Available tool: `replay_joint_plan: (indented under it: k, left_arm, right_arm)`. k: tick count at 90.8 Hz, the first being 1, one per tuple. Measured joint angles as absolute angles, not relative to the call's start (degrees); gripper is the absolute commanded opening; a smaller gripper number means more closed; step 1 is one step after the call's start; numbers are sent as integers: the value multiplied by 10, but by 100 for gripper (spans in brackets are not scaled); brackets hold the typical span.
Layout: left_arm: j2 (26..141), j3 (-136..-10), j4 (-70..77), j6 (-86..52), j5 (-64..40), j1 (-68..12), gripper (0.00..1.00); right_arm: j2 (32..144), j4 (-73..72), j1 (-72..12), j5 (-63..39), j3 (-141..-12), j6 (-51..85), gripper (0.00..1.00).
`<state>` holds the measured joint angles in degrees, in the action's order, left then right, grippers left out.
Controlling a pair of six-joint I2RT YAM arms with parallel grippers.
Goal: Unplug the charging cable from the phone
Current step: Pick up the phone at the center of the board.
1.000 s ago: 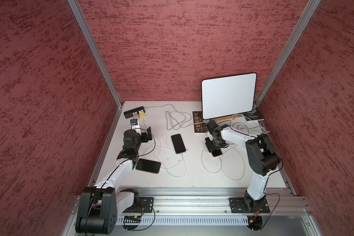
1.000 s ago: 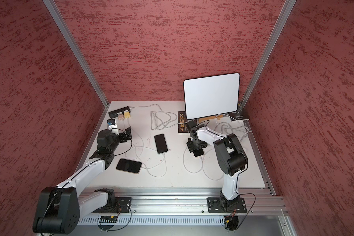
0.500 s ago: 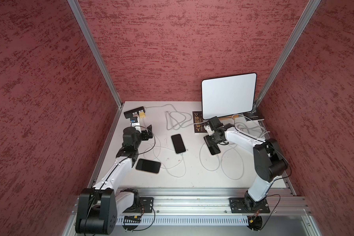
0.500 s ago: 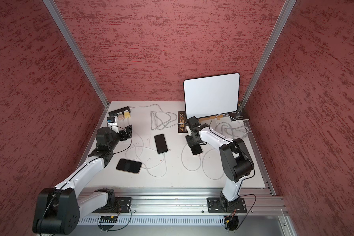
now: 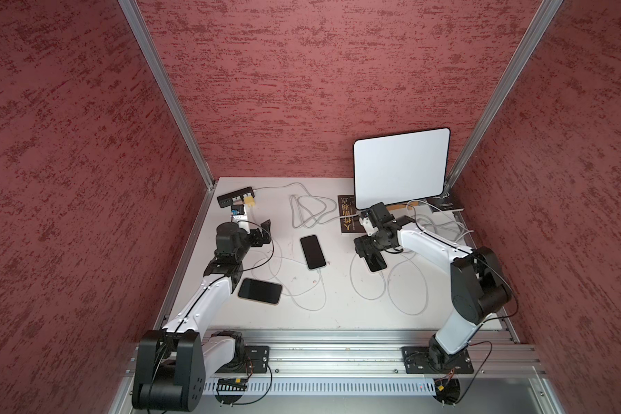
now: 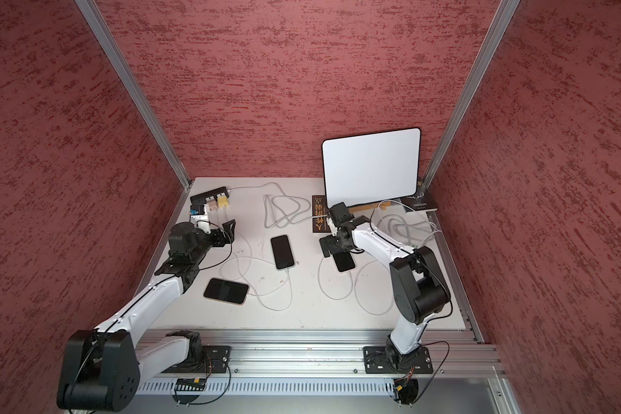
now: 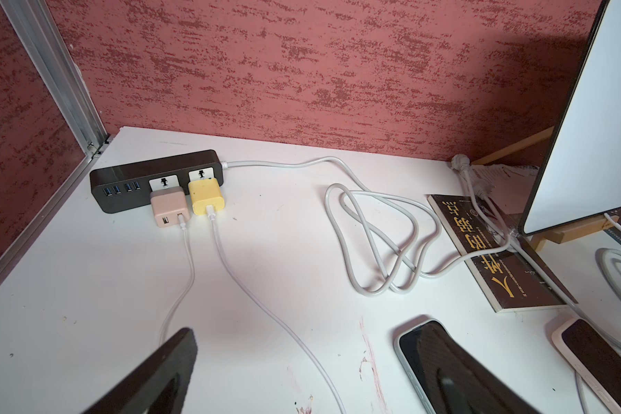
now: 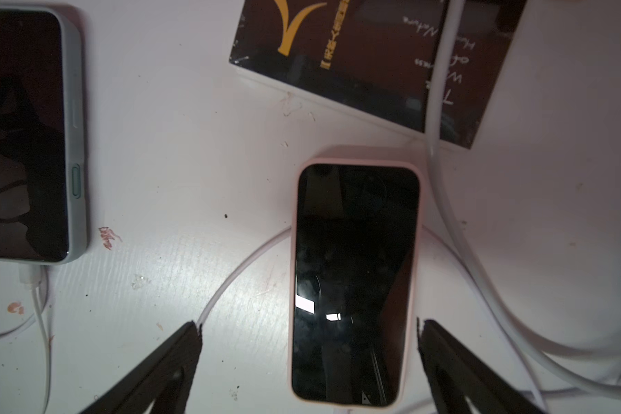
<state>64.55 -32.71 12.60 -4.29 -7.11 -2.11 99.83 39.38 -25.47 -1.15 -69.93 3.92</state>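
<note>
Right wrist view looked straight down on the pink-cased phone (image 8: 355, 283), which lay flat and screen-up on the white table (image 8: 180, 172), its screen dark. A thin white charging cable (image 8: 237, 269) passed beneath the phone and showed on both sides of it. The picture's edge cut off the end where its plug would meet the phone, so I could not tell whether it was seated. The right tool (image 8: 309, 328) hung above the phone with its jaws spread wide. One black finger (image 8: 180, 351) stood on each side of the case, neither touching it, and the tool held nothing. In a top view the cable looped over the table toward the front rail.

Near the phone's far end lay a dark book (image 8: 355, 53) with gold lettering, and a thick white cord (image 8: 441, 89) crossed its cover. Well apart, toward the table's middle, a green-cased phone (image 8: 26, 132) lay screen-up with its own white lead (image 8: 29, 277) plugged into its near end. A third phone (image 5: 260, 291) lay crosswise beside the left arm.

The left tool (image 7: 307, 329) was also wide open and empty, above the table's left part. It faced a black power strip (image 7: 155, 179) that carried a pink charger (image 7: 167, 208) and a yellow charger (image 7: 206, 197). A white panel (image 5: 400, 168) stood upright at the right rear.
</note>
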Motion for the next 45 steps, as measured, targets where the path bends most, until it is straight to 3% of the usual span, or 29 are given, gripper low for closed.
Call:
replay_joint_plan:
  k: [45]
  left_arm:
    - [646, -327, 115, -43, -72, -23, 100]
  right_arm:
    - [1073, 406, -252, 18, -707, 41, 99]
